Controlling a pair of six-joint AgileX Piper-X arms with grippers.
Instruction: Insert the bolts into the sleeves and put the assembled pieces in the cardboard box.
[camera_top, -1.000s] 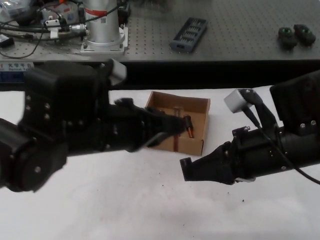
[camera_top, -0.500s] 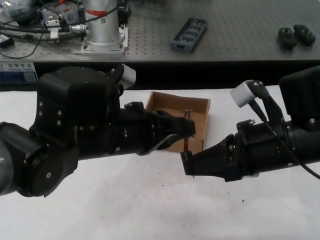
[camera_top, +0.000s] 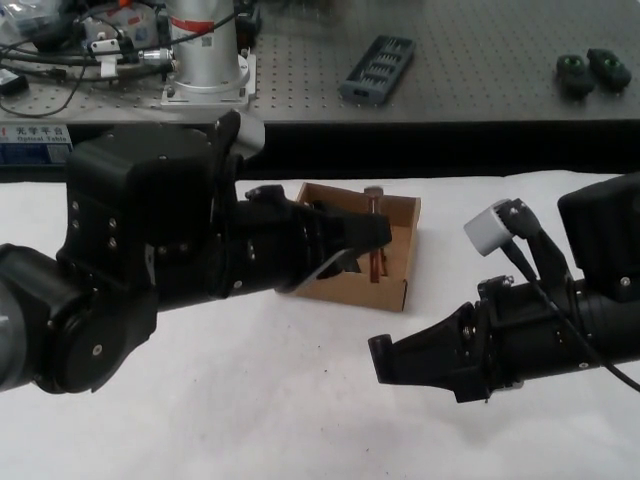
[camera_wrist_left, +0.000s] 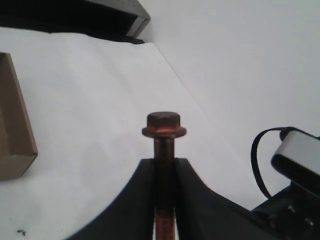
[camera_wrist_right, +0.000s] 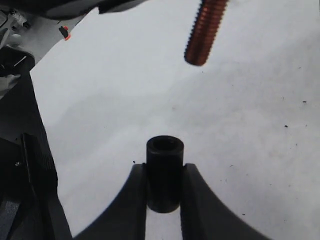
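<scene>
Left end effector (camera_wrist_left: 164, 161): pinching the bolt (camera_wrist_left: 164, 125) by its shank, head outward.
Right end effector (camera_wrist_right: 165, 167): clamped on the sleeve (camera_wrist_right: 165, 150), bore open.
Relation: bolt's threaded tip sits apart from the bore and tilted off its axis; you likely need to align them first.

White sheet (camera_top: 250, 420), perforated table (camera_top: 470, 60) behind

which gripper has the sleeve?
The right gripper: a black sleeve sits clamped between its jaws. The left gripper holds the copper-coloured bolt instead.
</scene>
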